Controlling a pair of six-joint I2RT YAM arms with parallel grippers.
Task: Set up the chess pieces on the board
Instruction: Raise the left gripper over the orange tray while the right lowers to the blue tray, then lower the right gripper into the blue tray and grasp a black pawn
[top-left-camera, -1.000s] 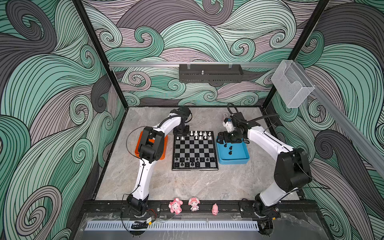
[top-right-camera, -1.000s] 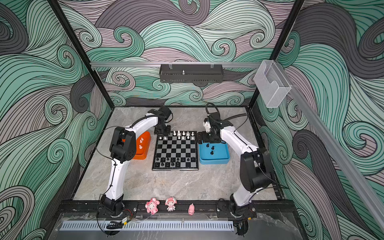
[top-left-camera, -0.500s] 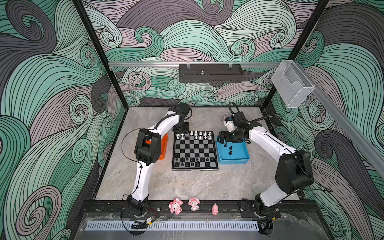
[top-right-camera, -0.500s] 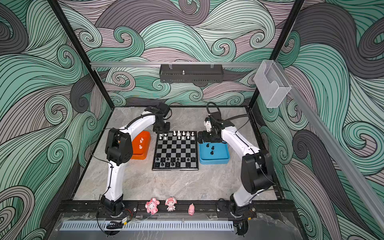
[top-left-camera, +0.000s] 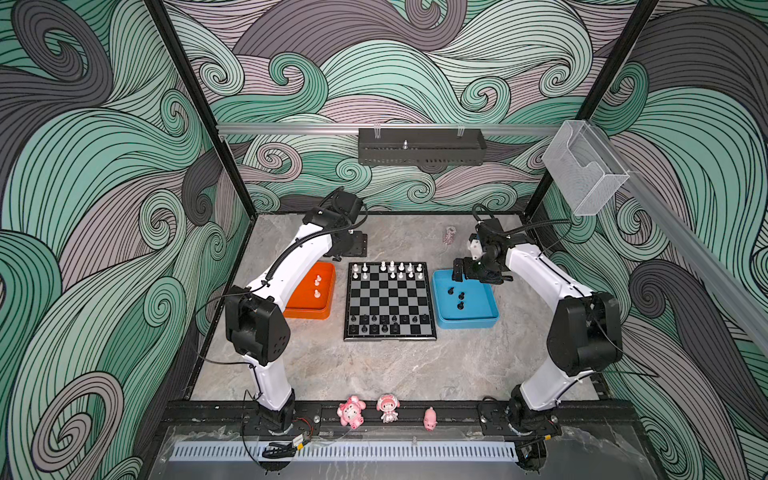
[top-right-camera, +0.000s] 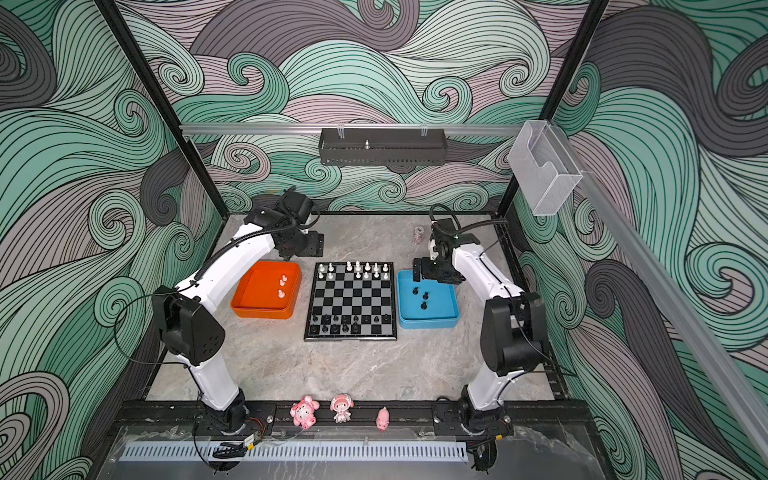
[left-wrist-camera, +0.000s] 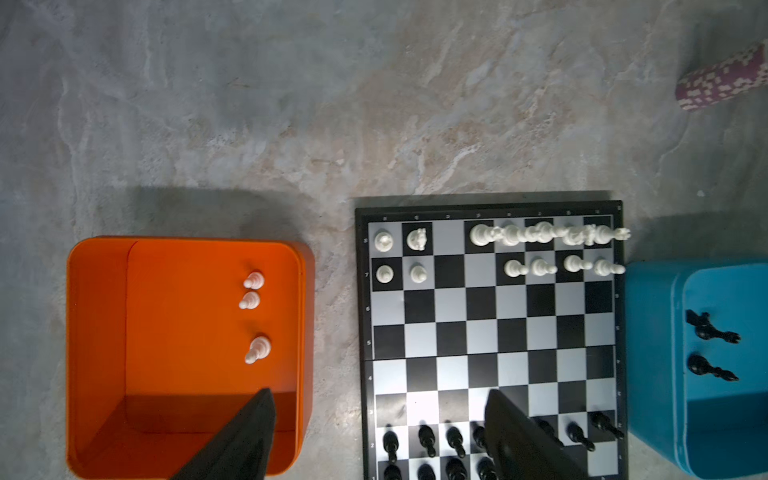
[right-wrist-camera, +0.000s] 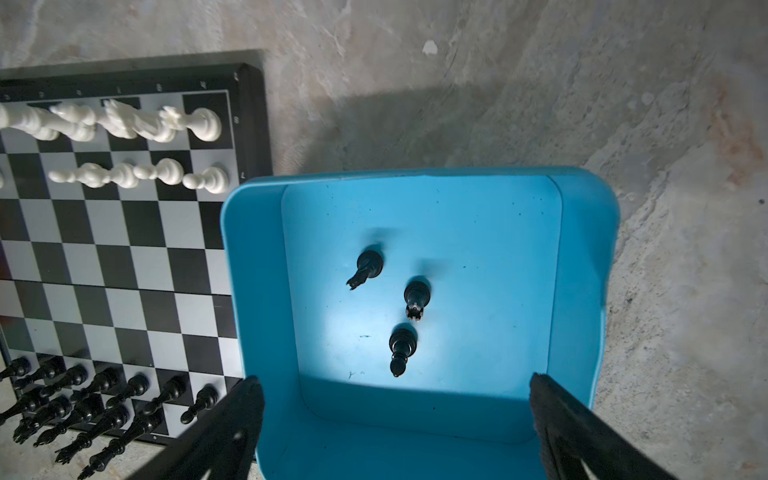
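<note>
At the centre of both top views the board (top-left-camera: 390, 299) lies flat on the worktop (top-left-camera: 374, 370). White chess pieces (top-left-camera: 382, 266) stand in two rows along its upper edge and black chess pieces (top-left-camera: 394, 320) in two rows along its lower edge. Seen from the left wrist, the white back row overlaps, so some of its kinds are hard to make out.

Just left of the board sits an orange tray (top-right-camera: 257, 295) with three white pieces (top-right-camera: 281, 282) inside; in a top view the left arm hides its left part. Just right sits a blue tray (top-left-camera: 478, 309) holding three black pieces (top-left-camera: 460, 296).

The left tool (left-wrist-camera: 380, 392) hangs released with nothing between its fingers, above the board's upper left corner; one finger hides some black pieces, and both are cut off at the frame edge. The right tool (right-wrist-camera: 395, 378) is also spread wide and empty, over the blue tray's upper left corner.

A purple speckled roll (top-left-camera: 450, 237), small and blurred, lies near the upper wall.
</note>
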